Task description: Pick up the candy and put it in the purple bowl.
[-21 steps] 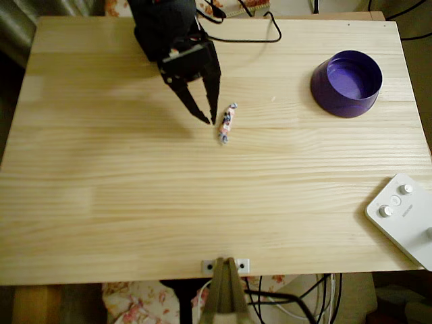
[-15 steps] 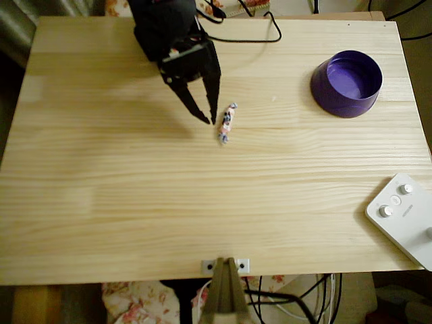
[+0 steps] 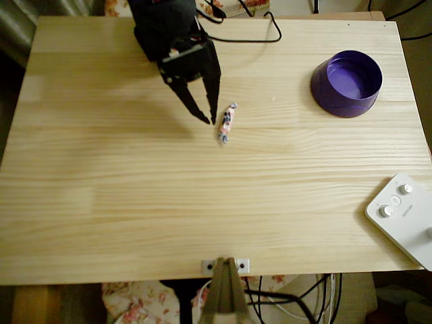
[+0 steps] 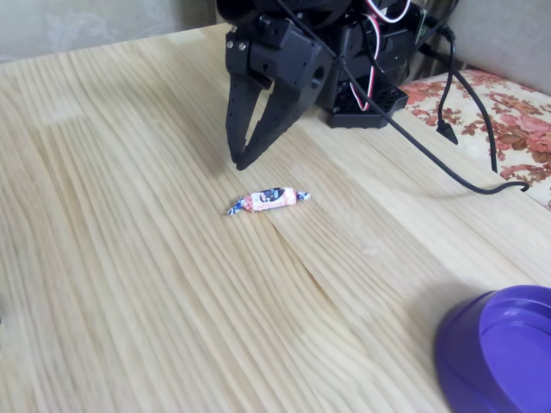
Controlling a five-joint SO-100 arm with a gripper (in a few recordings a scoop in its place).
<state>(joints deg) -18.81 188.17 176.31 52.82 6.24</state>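
On the pale pine plank tabletop (image 3: pixel 101 202), the black two-finger claw (image 3: pixel 210 121) hangs at the left of the action in the overhead view, tips down and nearly meeting, with only a narrow gap and nothing held between them. Just beside the tips, to their right, lies the small white-pink wrapped candy with twisted ends (image 3: pixel 227 122), flat on the wood and apart from the claw; the fixed view shows the claw (image 4: pixel 240 162) just behind the candy (image 4: pixel 269 200). Well to the right stands the round deep purple plastic bowl (image 3: pixel 346 84), empty. At the lower right edge sits a white button-topped device (image 3: pixel 401 216). The step in hand looks like the approach to the pick-up. Next, the claw likely has to open wider, shift right over the candy and straddle its slim body before closing.
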